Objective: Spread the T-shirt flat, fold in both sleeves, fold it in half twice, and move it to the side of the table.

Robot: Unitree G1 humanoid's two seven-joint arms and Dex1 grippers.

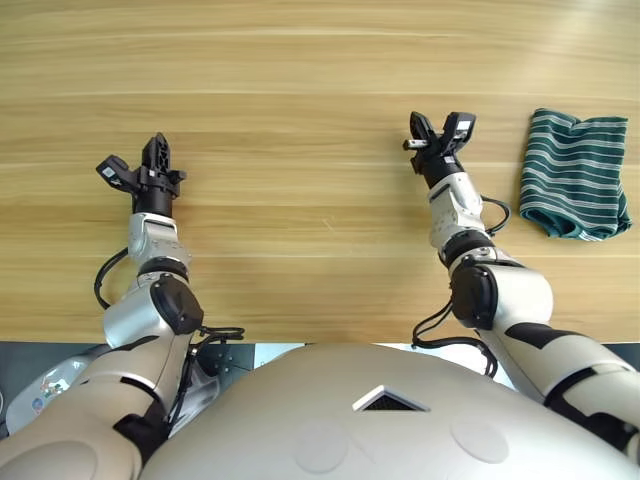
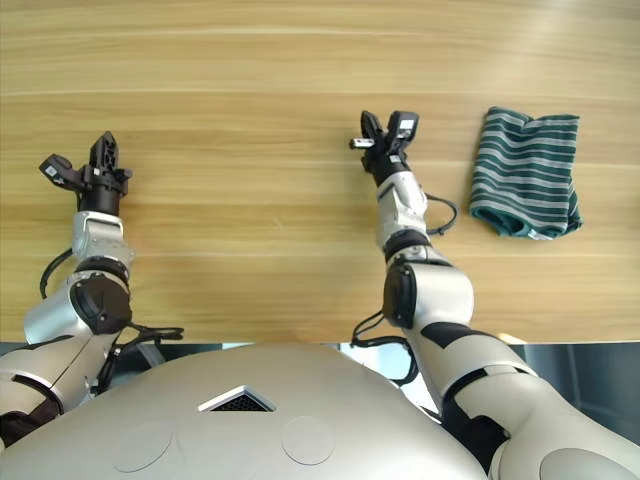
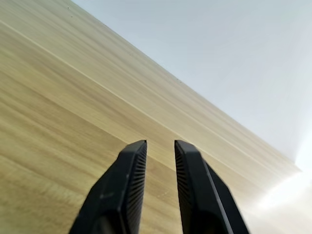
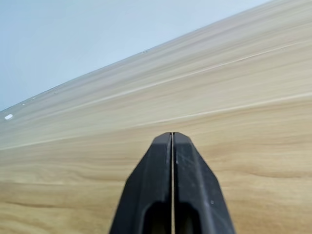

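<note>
The T-shirt (image 1: 575, 175) is a soft, thick bundle of dark green cloth with thin white stripes. It is folded into a rough rectangle with rumpled, rounded edges, and a narrow hem shows along its near edge. It lies flat on the bench (image 1: 300, 80), a smooth, pale wooden top with fine grain and long plank lines running from side to side, faintly glossy under the light.

The right arm (image 1: 455, 215) lies stretched forward over the bench beside the T-shirt, on the shirt's left. Its forearm is a run of silver-grey shells and black joints, with a black cable (image 1: 495, 212) looping off the wrist toward the shirt. The right jaws are near the T-shirt, level with its far edge, and clear of the cloth. In the right wrist view its two black fingers (image 4: 156, 185) are pressed together, with only a hairline seam between them, and hold nothing.

The left arm (image 1: 150, 240) has the same grey shells and black joints. It also points forward, well apart from the T-shirt and farther to the shirt's left than the right arm. The left jaws are spread a little. In the left wrist view the fingers (image 3: 122, 190) are matte black with ribbed inner faces, and a strip of bare wood shows in the narrow gap between them.
</note>
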